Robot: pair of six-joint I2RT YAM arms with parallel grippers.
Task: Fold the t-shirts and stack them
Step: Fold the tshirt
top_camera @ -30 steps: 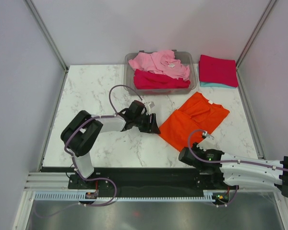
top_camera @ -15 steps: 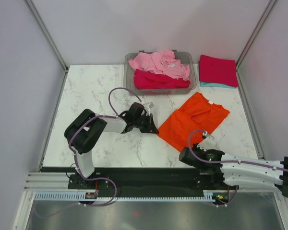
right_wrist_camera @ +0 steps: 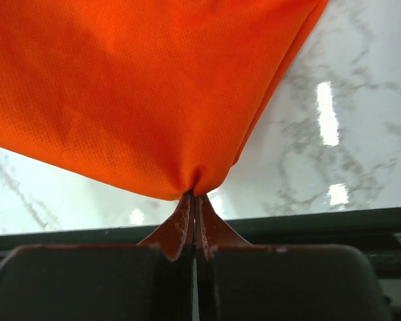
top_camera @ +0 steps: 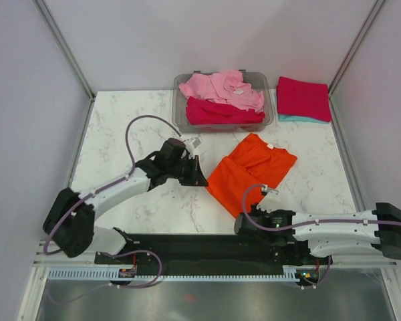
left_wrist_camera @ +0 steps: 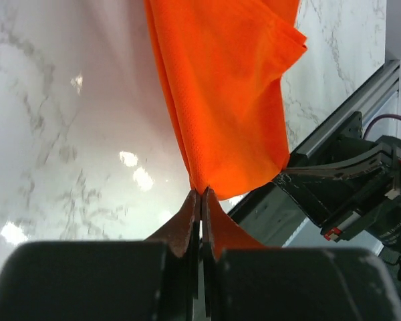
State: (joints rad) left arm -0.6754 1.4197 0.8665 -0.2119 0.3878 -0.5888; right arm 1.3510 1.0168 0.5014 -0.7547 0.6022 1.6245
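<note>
Findings, reading the top view from left to right.

1. The left gripper (top_camera: 200, 180) is held just left of centre above the marble table (top_camera: 130, 120). In its wrist view (left_wrist_camera: 200, 194) the fingers are pressed together on a gathered corner of the orange t-shirt (left_wrist_camera: 227, 100), which fans away toward the upper right of that frame.

2. The orange t-shirt (top_camera: 248, 172) lies just right of centre, spread at a slant and loosely doubled, with its collar toward the top. It is below the bin (top_camera: 272, 107), which holds the pink shirt (top_camera: 220, 87) over the crimson-magenta shirt (top_camera: 220, 114).

3. The right gripper (top_camera: 239, 219) is at the shirt's near corner, lower centre. In its wrist view (right_wrist_camera: 194, 195) the fingers are closed tight on a small pucker of orange cloth (right_wrist_camera: 140, 87).

4. At the upper right a folded crimson shirt (top_camera: 304, 97) rests on a teal shirt (top_camera: 295, 118).

Assessment of handling: we judge the orange cloth to be light, thin and limp, with a fine mesh weave. It will sag between the two pinches and will not hold a crease unaided. It is not fragile, but a shallow pinch may lose a layer. We recommend gripping the corners through both layers and keeping the span taut when it is lifted.
</note>
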